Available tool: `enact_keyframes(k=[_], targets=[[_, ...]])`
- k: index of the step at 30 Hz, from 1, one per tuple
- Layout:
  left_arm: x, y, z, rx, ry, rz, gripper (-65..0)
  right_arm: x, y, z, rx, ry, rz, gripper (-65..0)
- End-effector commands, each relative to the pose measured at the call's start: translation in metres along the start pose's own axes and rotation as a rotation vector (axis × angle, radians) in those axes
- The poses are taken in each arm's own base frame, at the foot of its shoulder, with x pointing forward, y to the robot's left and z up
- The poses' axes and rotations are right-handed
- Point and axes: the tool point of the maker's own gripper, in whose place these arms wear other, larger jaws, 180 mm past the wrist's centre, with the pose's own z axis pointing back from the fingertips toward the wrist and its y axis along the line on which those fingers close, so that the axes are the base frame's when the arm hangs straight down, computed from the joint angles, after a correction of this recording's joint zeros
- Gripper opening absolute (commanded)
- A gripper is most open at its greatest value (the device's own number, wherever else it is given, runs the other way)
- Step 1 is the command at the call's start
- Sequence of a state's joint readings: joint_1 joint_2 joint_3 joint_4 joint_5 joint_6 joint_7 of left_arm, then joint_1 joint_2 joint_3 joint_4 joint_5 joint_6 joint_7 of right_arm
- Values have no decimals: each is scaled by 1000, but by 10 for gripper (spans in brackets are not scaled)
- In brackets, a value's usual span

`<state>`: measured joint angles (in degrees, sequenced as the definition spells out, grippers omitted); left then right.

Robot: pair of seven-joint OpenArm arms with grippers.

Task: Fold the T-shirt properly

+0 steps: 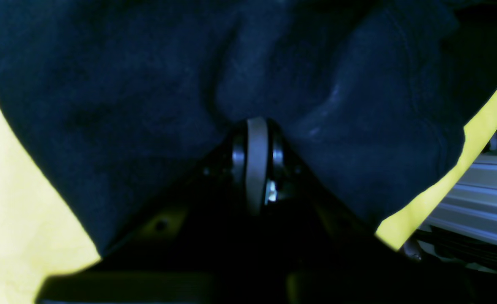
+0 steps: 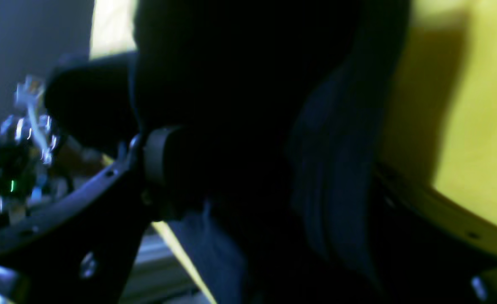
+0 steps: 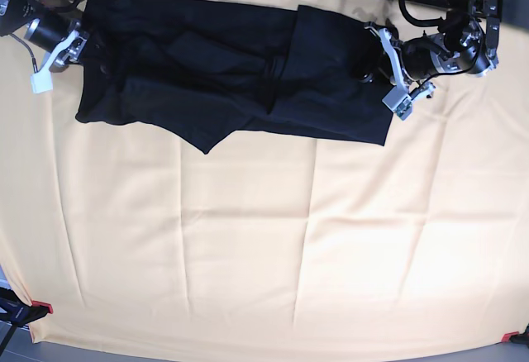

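Here, at the far left of the bench (image 3: pixel 248 246), which is draped in a creased yellow cloth (image 3: pixel 207 279), the right gripper (image 3: pixel 73 48) sits at the left edge of the T-shirt (image 3: pixel 223 73). Its jaws stand wide, and the right wrist view shows dark fabric bunched between them, with one grey pad (image 2: pixel 155 156) showing on the left of the cloth; whether the jaws press on the fabric cannot be told.

The T-shirt is a dark, almost black spread lying along the far side of the bench, stretched lengthwise between the two arms. It is partly folded over itself, with overlapping layers, diagonal creases through the middle, and a pointed flap hanging toward the near side left of centre.

At the far right, the left gripper (image 3: pixel 378 56) meets the right end of the T-shirt. In the left wrist view its jaws are pressed together on a pinch of the cloth, which gathers into folds at the tips and drapes away on both sides over the yellow cloth. A silver rail (image 1: pixel 480 202) shows at that view's right edge.
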<state>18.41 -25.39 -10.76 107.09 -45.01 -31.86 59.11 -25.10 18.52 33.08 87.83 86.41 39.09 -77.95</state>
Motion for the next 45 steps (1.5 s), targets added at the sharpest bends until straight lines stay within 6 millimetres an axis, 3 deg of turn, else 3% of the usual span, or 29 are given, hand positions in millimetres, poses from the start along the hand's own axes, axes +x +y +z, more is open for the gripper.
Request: enact_keyframes(k=[1,7,16,23,27,30,39,45], targets=[[4,1,3,4,-8,-10,-650,-11,-5,4,-29,62,8,-198],[5,1,3,3,-13,-10,-650,-1,-12,17,-64,16,22,-200],[5,1,3,1,-15,-9,-650,34,-34,67,-195,-57,76,-200],[6,1,3,1,-16,-9,-650,36,-35,70,-205,-33,64,-196],[5,1,3,2,-11,-9,-650,45,-38,80,-232,-12,97,-151],[5,1,3,1,-15,-8,-650,51,-40,86,-250,-2,106,-151],[6,1,3,1,-16,-8,-650,55,-31,82,-244,-8,121,-151],[7,-1,3,-12,-27,-1,-650,33,-23,54,-172,32,86,-151]])
